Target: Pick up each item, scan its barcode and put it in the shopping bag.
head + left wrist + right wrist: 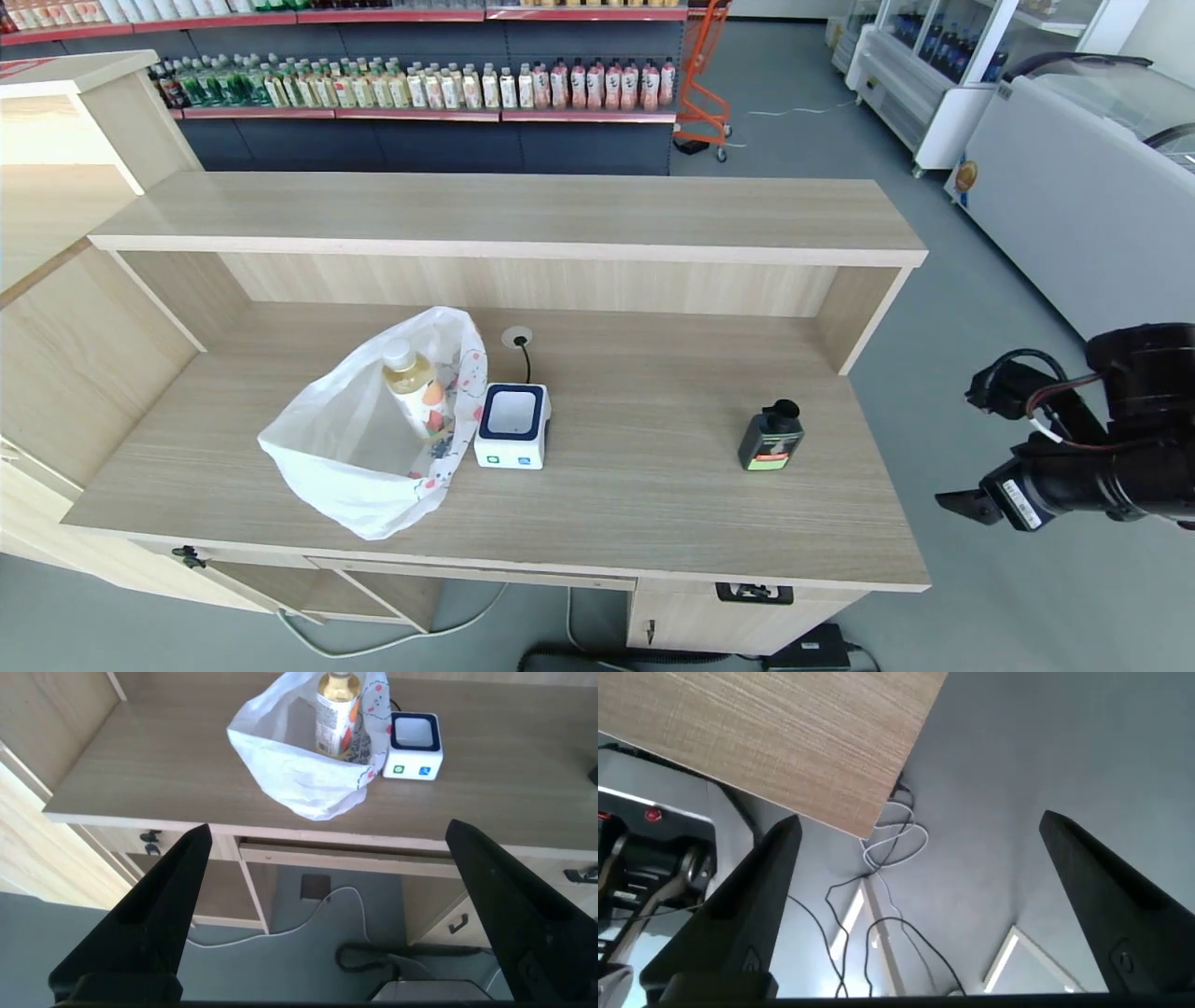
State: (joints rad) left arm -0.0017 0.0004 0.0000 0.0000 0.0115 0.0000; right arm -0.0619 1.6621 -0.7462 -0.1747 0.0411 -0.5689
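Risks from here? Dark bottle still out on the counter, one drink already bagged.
1. The small dark bottle with the green-and-red label stands upright; the open right gripper, off past the end of the wooden counter, may tip it on a sideways approach.
2. The white plastic shopping bag is limp, and the yellow drink bottle inside fills part of its mouth, so a drop-in may snag or miss.

Head view: camera high up, looks forward and down on wooden counter (653, 504); whole top seen, bottle shelves (420, 89) far behind.
Left wrist view: camera out front of counter (140, 756), looks forward and down, nearer.
Both show shopping bag (327, 457) (290, 775) and scanner (512, 425) (414, 747).
Right wrist view: camera off counter's right end, faces grey floor (1046, 765) and cables (896, 845); shares counter corner (785, 737) with head view.
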